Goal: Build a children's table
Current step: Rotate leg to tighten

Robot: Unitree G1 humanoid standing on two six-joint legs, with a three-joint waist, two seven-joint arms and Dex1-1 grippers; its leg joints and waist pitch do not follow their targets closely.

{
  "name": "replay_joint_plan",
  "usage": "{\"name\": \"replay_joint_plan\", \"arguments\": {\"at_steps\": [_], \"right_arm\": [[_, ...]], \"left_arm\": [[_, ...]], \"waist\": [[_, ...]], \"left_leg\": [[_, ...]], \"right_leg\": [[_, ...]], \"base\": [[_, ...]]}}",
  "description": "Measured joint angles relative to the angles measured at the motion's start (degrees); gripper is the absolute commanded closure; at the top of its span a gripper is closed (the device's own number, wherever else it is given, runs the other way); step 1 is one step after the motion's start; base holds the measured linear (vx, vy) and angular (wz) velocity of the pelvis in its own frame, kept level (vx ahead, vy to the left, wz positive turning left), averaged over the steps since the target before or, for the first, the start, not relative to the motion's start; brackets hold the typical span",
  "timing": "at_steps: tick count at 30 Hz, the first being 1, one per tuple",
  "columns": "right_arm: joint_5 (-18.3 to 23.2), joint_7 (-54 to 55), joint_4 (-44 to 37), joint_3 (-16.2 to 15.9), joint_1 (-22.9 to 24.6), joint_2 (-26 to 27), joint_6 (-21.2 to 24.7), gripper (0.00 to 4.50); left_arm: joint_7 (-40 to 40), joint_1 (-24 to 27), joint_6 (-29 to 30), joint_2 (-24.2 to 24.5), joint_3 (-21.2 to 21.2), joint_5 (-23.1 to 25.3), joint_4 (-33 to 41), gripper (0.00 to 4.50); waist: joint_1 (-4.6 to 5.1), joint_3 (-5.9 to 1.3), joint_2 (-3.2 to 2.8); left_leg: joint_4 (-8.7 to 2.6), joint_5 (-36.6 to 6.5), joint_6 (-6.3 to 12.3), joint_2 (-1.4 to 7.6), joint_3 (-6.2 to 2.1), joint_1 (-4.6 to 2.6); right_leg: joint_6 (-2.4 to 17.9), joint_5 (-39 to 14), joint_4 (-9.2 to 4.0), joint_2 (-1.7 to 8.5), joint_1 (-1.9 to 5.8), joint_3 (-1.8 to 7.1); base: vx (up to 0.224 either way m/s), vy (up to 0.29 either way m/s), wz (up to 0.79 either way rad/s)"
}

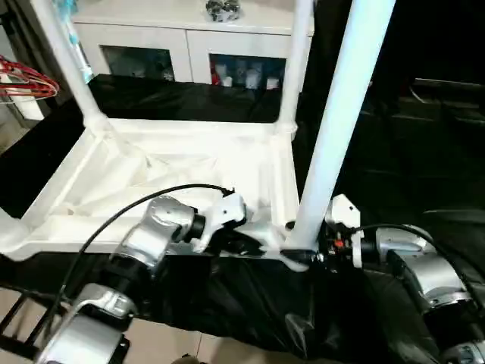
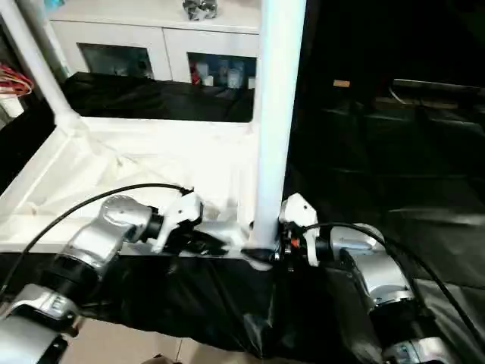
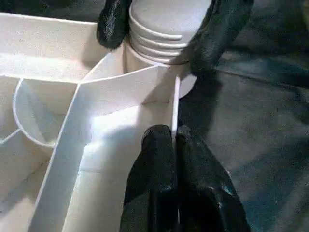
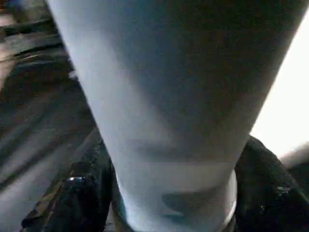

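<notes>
Two legs [image 1: 68, 57] stand in the far sockets of the upturned top [image 1: 163, 178], centre frame. Right gripper [image 1: 303, 256] clamps third leg [image 1: 341, 114] at near-right socket. Left gripper [image 3: 175, 145] pinches the rim. Cabinet [image 1: 189, 53] behind.

Tabletop [image 1: 189, 171]: lies upside down on the worktop [image 1: 379, 152], in front of the cabinet [image 1: 189, 45].
Far legs: one [image 1: 64, 61] stands in the far-left corner, another [image 1: 297, 61] in the far-right corner.
Near-right leg [image 1: 341, 114]: stands in the near-right corner socket.
Left end effector [image 3: 175, 145]: on the rim just left of that socket.
Right end effector [image 1: 318, 254]: around the leg's base, on its right.
</notes>
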State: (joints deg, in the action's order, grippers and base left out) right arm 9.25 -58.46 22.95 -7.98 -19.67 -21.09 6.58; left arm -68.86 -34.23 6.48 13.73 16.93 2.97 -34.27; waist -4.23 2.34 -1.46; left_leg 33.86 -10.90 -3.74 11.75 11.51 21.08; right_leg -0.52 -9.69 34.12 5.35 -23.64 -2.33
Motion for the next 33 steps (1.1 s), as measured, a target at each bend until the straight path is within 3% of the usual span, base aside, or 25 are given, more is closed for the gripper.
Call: {"name": "replay_joint_plan", "arguments": {"at_steps": [3, 9, 12, 13, 17, 19, 24, 29, 33], "right_arm": [[-1.68, 12.53, 4.91, 2.57, -3.01, 4.66, -0.46, 1.74], [-3.87, 26.94, 9.09, 5.27, -6.46, 9.86, 0.44, 1.74], [-5.25, 28.52, 9.98, 5.36, -6.97, 10.59, -0.76, 1.74], [-5.41, 28.53, 10.06, 5.36, -6.97, 10.6, -1.0, 1.18], [-5.38, 28.11, 10.08, 5.31, -6.96, 10.87, -1.18, 0.98], [-5.25, 27.14, 9.98, 5.21, -6.96, 10.46, -1.2, 0.61], [-5.02, 18.22, 6.82, 2.78, -4.8, 6.02, -2.46, 0.58], [-2.36, 6.05, 0.97, 0.58, -0.45, 0.86, -2.94, 0.58], [-0.87, 0.49, -1.71, -0.41, 0.87, -1.94, -1.96, 0.58]], "left_arm": [[8.25, -1.47, 2.46, -3.21, -1.35, 1.56, -1.72, 4.5], [18.4, -3.57, 4.36, -7.58, -2.23, 3.05, -4.67, 4.5], [19.22, -3.69, 4.34, -7.87, -2.47, 3.42, -4.76, 4.5], [19.2, -3.71, 4.34, -7.87, -2.48, 3.42, -4.76, 4.5], [18.45, -3.71, 4.02, -7.69, -2.42, 3.45, -4.69, 4.5], [18.03, -3.64, 3.62, -7.43, -2.3, 3.44, -4.61, 4.5], [13.39, -2.62, 2.58, -5.8, -1.72, 2.79, -3.0, 4.5], [3.99, -1.42, -0.63, -2.26, -0.72, 1.08, -1.95, 4.5], [0.12, -1.16, -1.42, -1.21, -0.37, 0.38, -1.68, 4.5]], "waist": [[1.44, 0.0, 0.03], [2.03, -0.1, -0.16], [2.11, -0.1, -0.16], [2.11, -0.1, -0.17], [2.14, -0.09, -0.15], [2.13, -0.09, -0.15], [1.84, -0.11, -0.23], [0.86, -0.04, -0.46], [0.73, -0.02, -0.49]], "left_leg": [[0.0, 0.0, -0.01, -0.04, -0.03, -0.04], [-0.03, 0.0, -0.01, -0.07, -0.06, 0.0], [-0.03, 0.0, -0.01, -0.07, -0.06, 0.0], [-0.03, 0.0, -0.01, -0.07, -0.06, 0.01], [-0.03, 0.0, -0.01, -0.06, -0.06, 0.03], [-0.04, 0.0, -0.01, -0.06, -0.06, 0.04], [-0.16, 0.0, -0.01, -0.02, -0.06, 0.06], [-0.18, 0.0, 0.0, 0.0, -0.06, 0.06], [-0.07, 0.0, 0.0, -0.02, -0.03, 0.09]], "right_leg": [[-0.25, -0.13, -0.04, 0.0, -0.03, 0.0], [-0.18, -0.05, -0.03, 0.0, -0.02, 0.0], [0.02, 0.07, -0.04, 0.0, -0.01, -0.01], [0.02, 0.07, -0.04, 0.0, -0.01, -0.01], [0.01, 0.07, -0.06, 0.0, -0.02, -0.01], [0.01, 0.07, -0.06, 0.0, -0.04, -0.02], [-0.08, -0.01, -0.07, -0.02, -0.06, -0.1], [-0.13, -0.07, -0.06, -0.03, -0.04, -0.12], [-0.11, -0.06, -0.07, 0.01, -0.01, -0.05]], "base": [[0.0, 0.0, 0.0], [0.0, 0.0, 0.0], [0.0, 0.0, 0.0], [0.0, 0.0, 0.0], [0.0, 0.0, 0.0], [0.0, 0.0, 0.0], [0.0, 0.0, 0.0], [0.0, 0.0, 0.0], [0.0, 0.0, 0.0]]}}
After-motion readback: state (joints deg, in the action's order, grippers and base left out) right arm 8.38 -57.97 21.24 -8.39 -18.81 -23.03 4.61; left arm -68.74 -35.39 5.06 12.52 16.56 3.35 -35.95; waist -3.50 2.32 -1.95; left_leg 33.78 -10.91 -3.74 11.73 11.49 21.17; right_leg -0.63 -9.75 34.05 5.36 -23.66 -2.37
